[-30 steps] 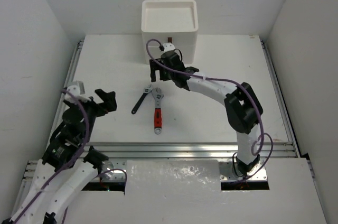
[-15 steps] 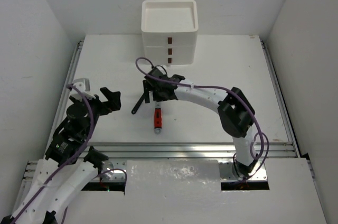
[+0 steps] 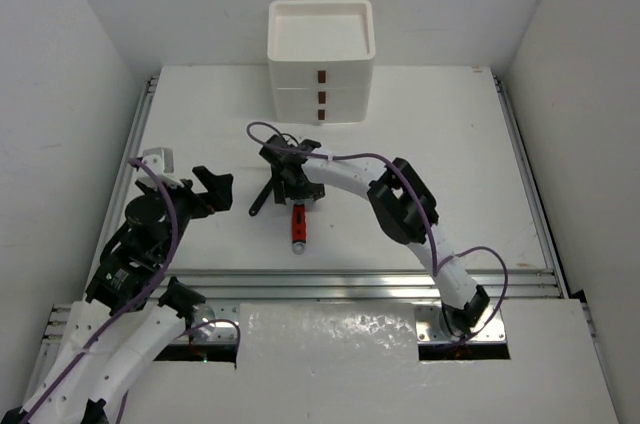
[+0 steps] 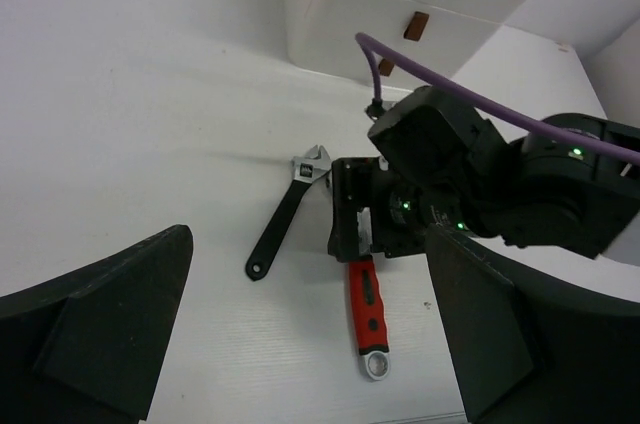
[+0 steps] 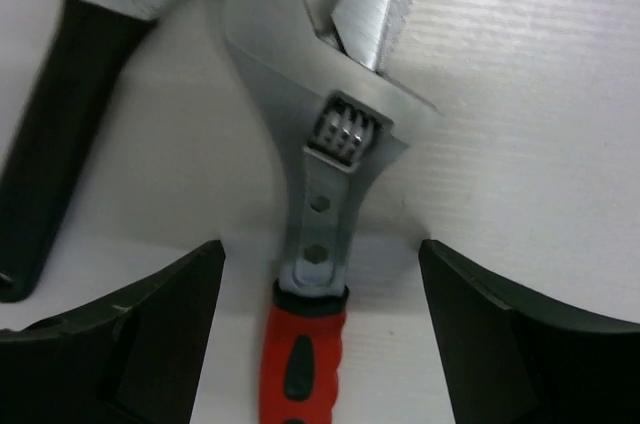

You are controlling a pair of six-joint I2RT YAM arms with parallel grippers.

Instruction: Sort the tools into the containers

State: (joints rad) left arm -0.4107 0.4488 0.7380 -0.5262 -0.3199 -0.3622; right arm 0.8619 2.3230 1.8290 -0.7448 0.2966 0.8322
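The red-handled wrench (image 5: 322,194) is lying flat on the table (image 3: 450,144), in front of the white drawer unit (image 3: 320,74) and well apart from it. Its steel head is pointing toward the drawers, just beside the head of the black-handled wrench (image 5: 55,144). It is being straddled by the right gripper (image 5: 320,289), whose fingers are standing apart on either side of the spot where the steel shank meets the red grip. Neither finger is seen touching it. The left gripper (image 4: 305,274) is being held wide open at the left, with nothing in it.

The wrench is being judged rigid, heavy for its size and head-heavy. The bare steel is likely slick and the moulded grip less so, so a hold at the top of the grip is being favoured to limit tipping.

The gaps beside the shank are being shown only by the right wrist view — there the handle's end is being cut off. The whole red handle and its ring end are being shown by the left wrist view. From above, the head is being hidden under the gripper.
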